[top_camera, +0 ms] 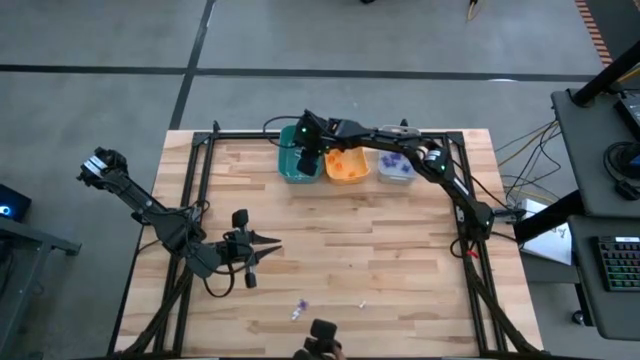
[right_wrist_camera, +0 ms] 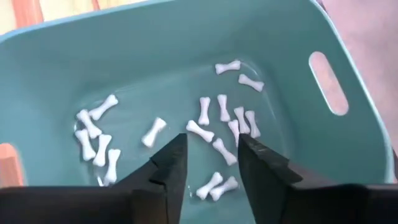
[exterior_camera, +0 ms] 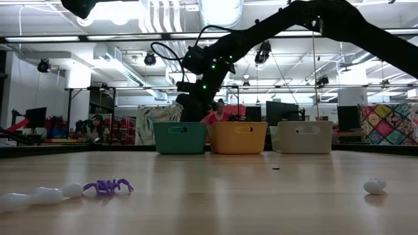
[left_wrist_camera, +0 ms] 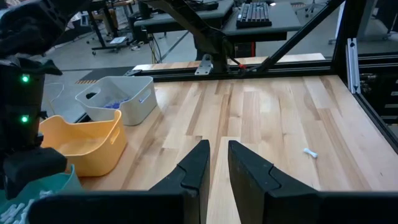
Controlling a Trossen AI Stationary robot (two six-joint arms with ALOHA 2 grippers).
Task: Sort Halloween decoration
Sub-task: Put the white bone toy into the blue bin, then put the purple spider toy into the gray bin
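Three bins stand in a row at the table's far side: teal (top_camera: 290, 170), orange (top_camera: 345, 167) and grey (top_camera: 396, 167). My right gripper (right_wrist_camera: 210, 149) hangs open over the teal bin (right_wrist_camera: 50, 68), fingers slanting down, with nothing between them. Several white bone trinkets (right_wrist_camera: 200, 130) lie on that bin's floor. A purple spider trinket (exterior_camera: 108, 187) and white bones (exterior_camera: 39, 194) lie near the table's front edge. Another white piece (exterior_camera: 375, 186) lies further right. My left gripper (left_wrist_camera: 217, 152) waits over the table's left middle, open by a narrow gap and holding nothing.
The grey bin (left_wrist_camera: 118, 96) holds purple pieces. A small white trinket (left_wrist_camera: 310, 152) lies on bare wood in front of my left gripper. Black frame rails run along the table's left, right and far edges. The wide middle of the tabletop (top_camera: 350, 240) is bare wood.
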